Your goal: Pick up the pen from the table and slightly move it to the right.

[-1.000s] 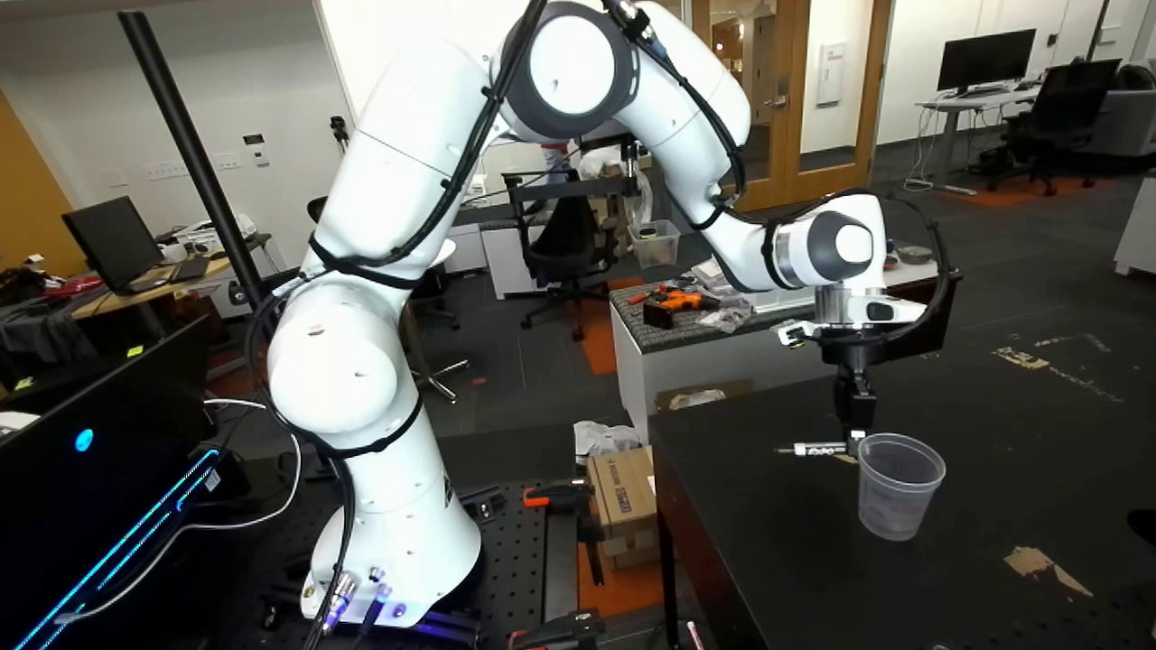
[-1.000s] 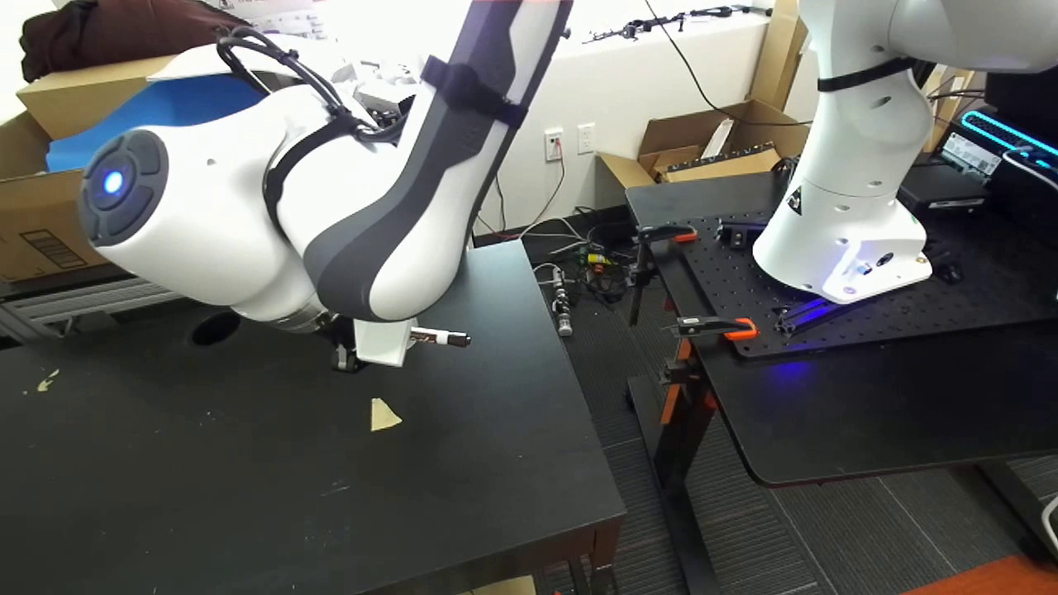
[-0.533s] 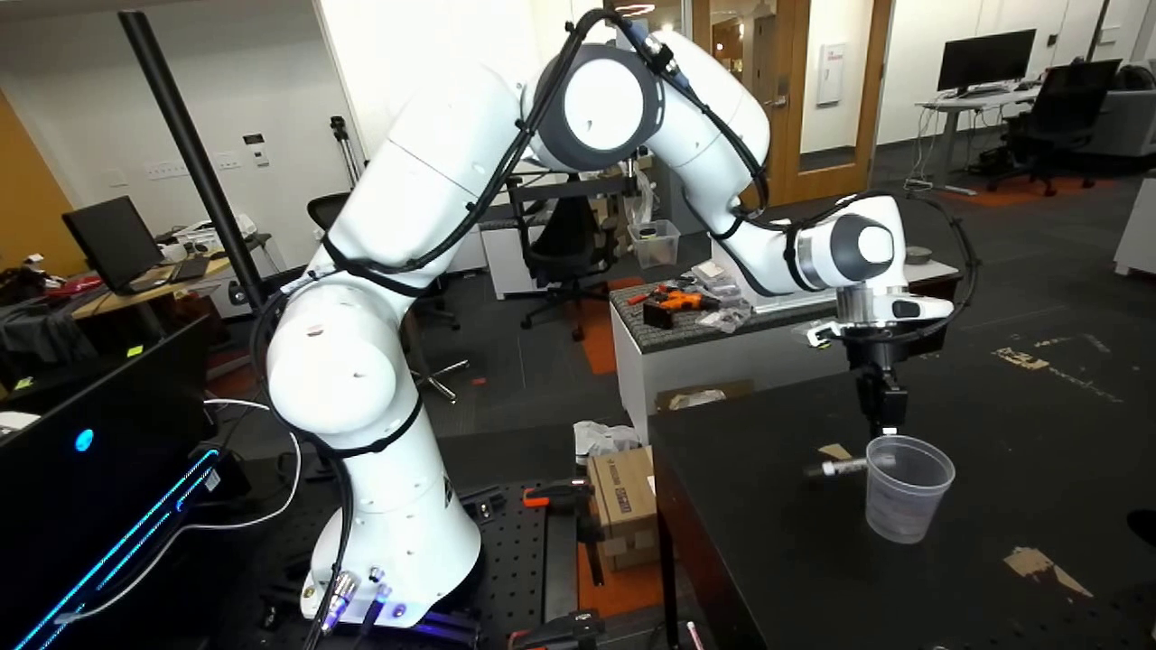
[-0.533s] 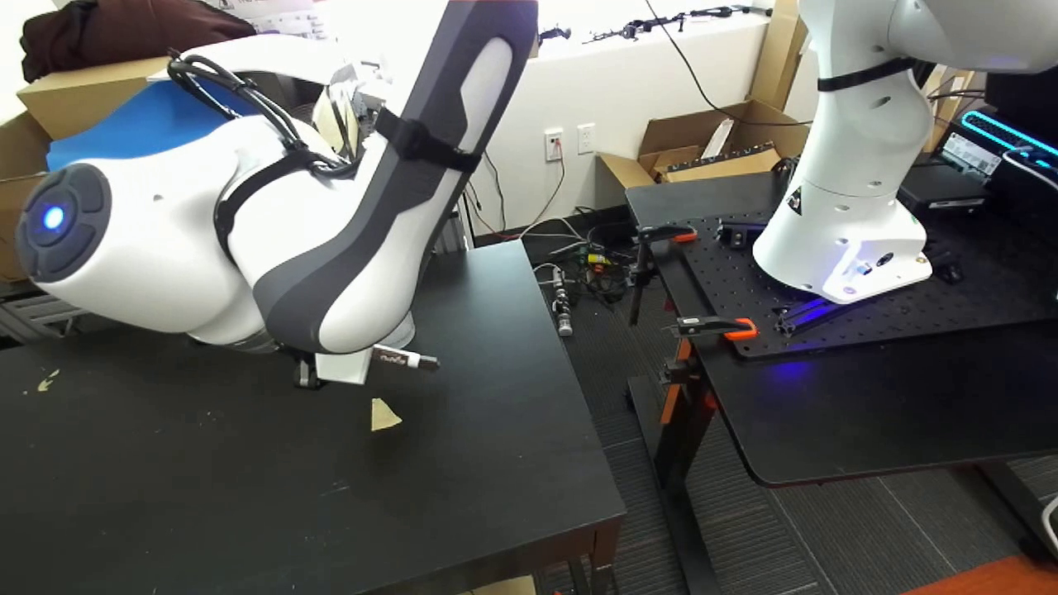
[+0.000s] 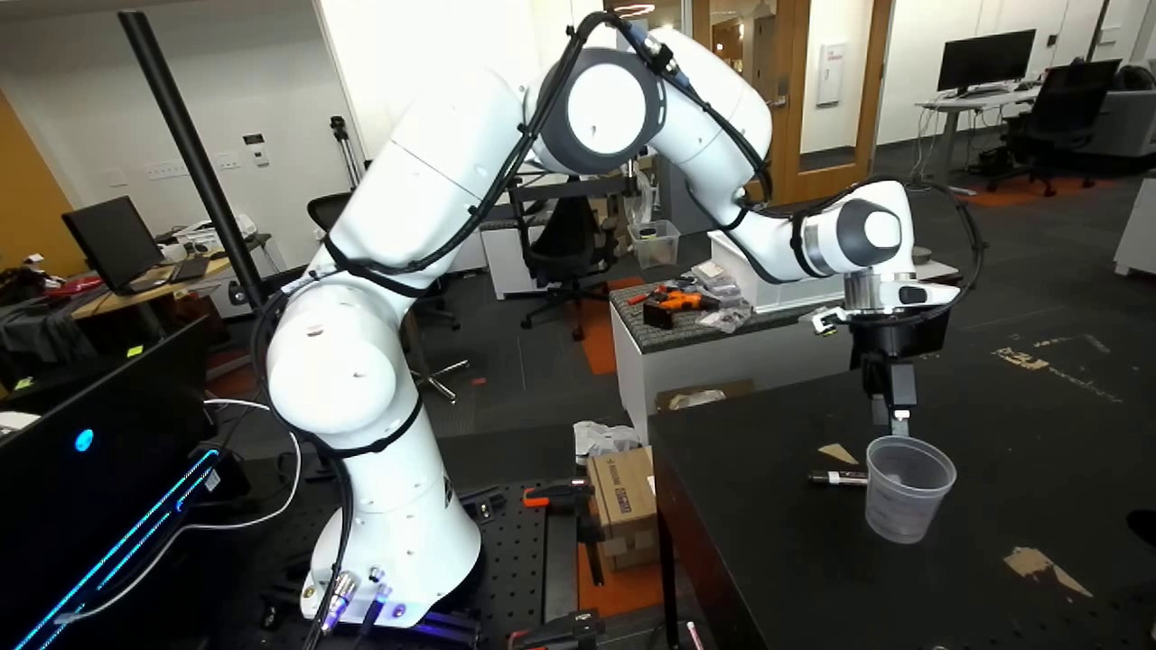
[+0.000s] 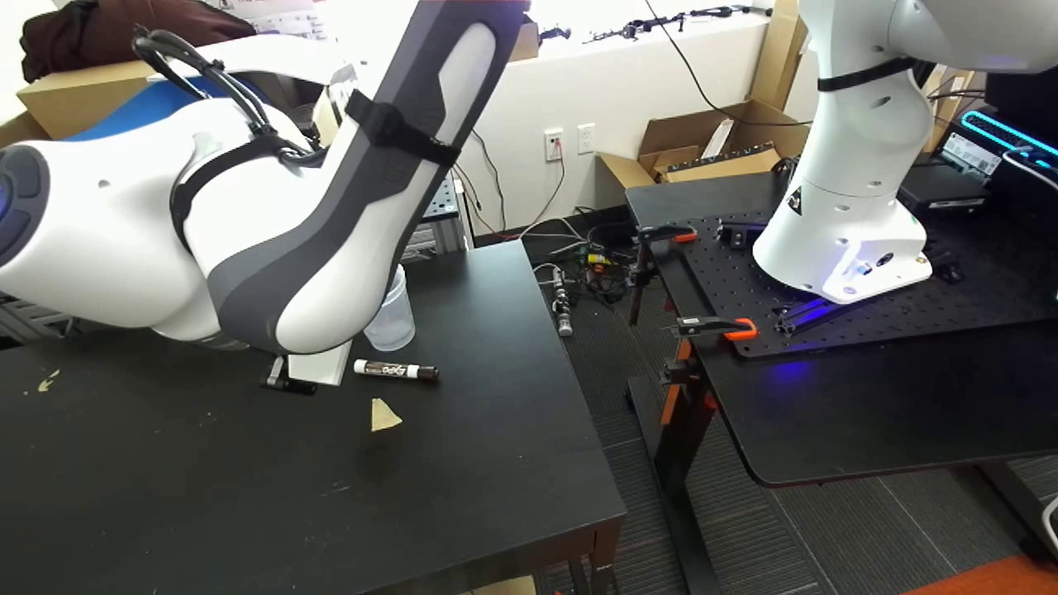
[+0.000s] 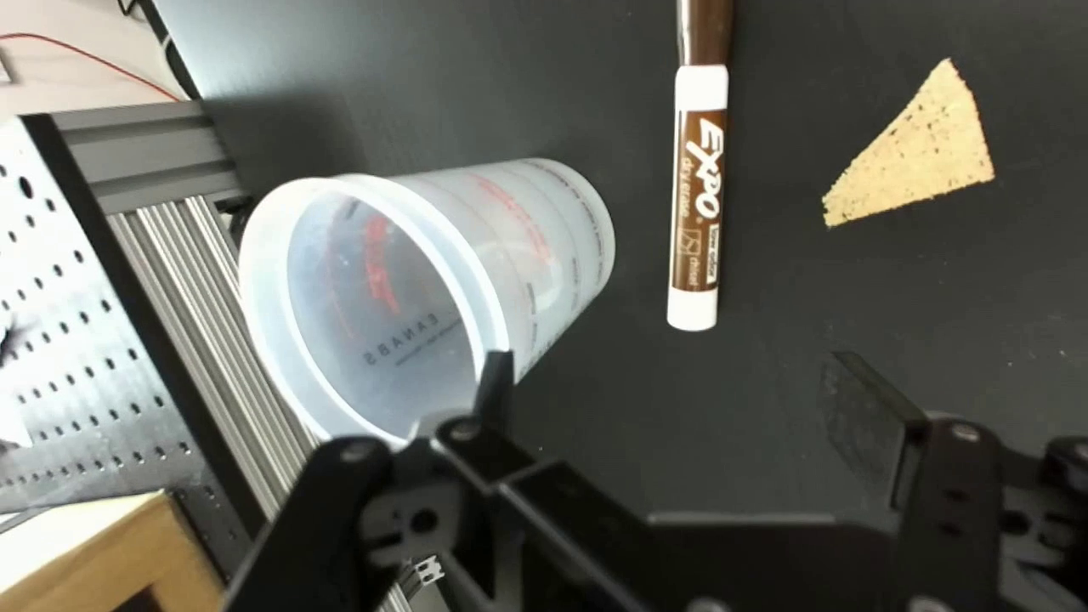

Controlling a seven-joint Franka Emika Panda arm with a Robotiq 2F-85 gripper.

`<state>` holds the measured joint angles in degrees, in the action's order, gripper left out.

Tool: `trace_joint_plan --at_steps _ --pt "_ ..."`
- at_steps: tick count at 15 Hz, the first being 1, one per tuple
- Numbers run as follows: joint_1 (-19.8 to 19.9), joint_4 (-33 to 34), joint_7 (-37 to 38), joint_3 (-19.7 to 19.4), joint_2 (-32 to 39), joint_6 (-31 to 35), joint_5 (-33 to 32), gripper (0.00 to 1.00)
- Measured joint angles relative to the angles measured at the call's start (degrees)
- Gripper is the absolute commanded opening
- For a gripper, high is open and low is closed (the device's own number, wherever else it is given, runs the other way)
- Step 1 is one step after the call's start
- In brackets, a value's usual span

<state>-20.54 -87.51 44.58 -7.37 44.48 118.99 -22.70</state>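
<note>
- Plainly, we see the slim white-and-brown dry-erase pen (image 7: pixel 699 195) lying flat on the large table (image 6: pixel 248 479) with a dark matte top; both exterior views show it resting there too.
- Just beside it we find the translucent plastic cup (image 7: pixel 544 229) with red and dark print, standing upright, a bare strip of tabletop between them.
- On the pen's opposite side we have a tan, roughly triangular patch (image 7: pixel 922 149), so the pen lies between cup and patch and apart from both.
- We find the black two-fingered gripper (image 7: pixel 680 408) above the table, its fingers spread wide and its dark pads (image 7: pixel 867 416) well apart from each other; the pen lies free of them.
- In the wrist view, the finger on the cup's side overlaps the cup's rim; we cannot tell whether the two touch.
- There too we see the pen's dark brown cap (image 7: pixel 705 34) cut by the top edge, its plain white end facing the gripper.
- In an exterior view, we see the cup (image 5: pixel 908 496) in front of that end of the pen.
- We trace the white robot arm (image 5: pixel 452 153) with dark grey joints to its base (image 6: pixel 835 244) on a perforated black plate (image 6: pixel 719 273).
</note>
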Motion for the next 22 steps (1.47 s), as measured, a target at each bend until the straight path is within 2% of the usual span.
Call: trace_joint_plan --at_steps 6,14,18,22 --pt "-1.9 -3.0 5.7 0.4 -2.7 -0.9 -0.1 1.0" --pt "-2.5 -17.6 7.6 3.5 -14.6 0.4 -0.7 1.0" --pt "-1.3 -27.7 5.9 6.0 -23.3 3.5 -0.7 1.0" --pt "1.8 -35.3 -1.5 8.2 -29.8 7.7 -1.0 1.0"
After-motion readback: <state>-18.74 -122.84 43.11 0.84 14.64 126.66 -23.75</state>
